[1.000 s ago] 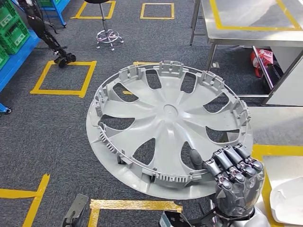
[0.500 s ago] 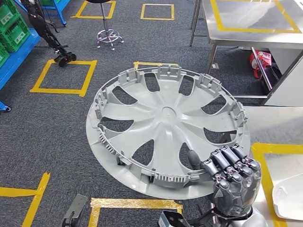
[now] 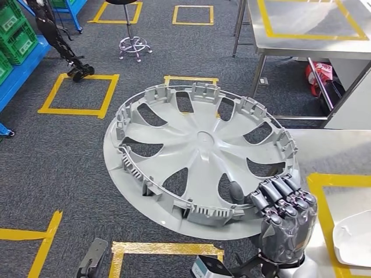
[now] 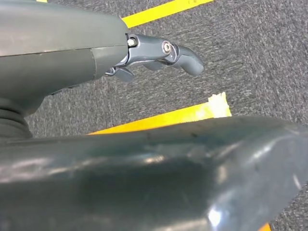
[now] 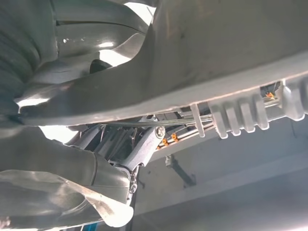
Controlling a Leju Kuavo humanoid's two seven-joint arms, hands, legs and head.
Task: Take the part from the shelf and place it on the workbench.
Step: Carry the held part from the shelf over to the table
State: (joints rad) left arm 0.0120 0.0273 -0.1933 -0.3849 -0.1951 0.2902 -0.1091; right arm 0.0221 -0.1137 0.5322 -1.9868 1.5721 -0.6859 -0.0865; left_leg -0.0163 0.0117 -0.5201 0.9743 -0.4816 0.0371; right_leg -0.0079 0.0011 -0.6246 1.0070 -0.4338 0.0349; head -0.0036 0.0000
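Note:
The part is a large grey wheel cover [image 3: 197, 150] with spokes and a clipped rim, inner side up and tilted over the carpet. My right hand [image 3: 286, 223] grips its near right edge, with the thumb in a spoke opening and the fingers curled over the rim. The right wrist view looks along the cover's underside [image 5: 218, 43]. A steel workbench [image 3: 332, 153] with yellow tape lies just right of the cover. In the left wrist view my left hand [image 4: 109, 53] hangs over the carpet, one dark finger [image 4: 178, 53] stretched out and nothing in it.
A second steel table [image 3: 306, 35] stands at the back right, a red bag [image 3: 319, 75] under it. A blue shelf with green crates [image 3: 15, 40] is at far left, a stool [image 3: 131, 40] behind. A white piece [image 3: 354, 237] lies on the near workbench.
The wheel cover has tipped flatter and drifted slightly left and down with my right hand. The grip is unchanged.

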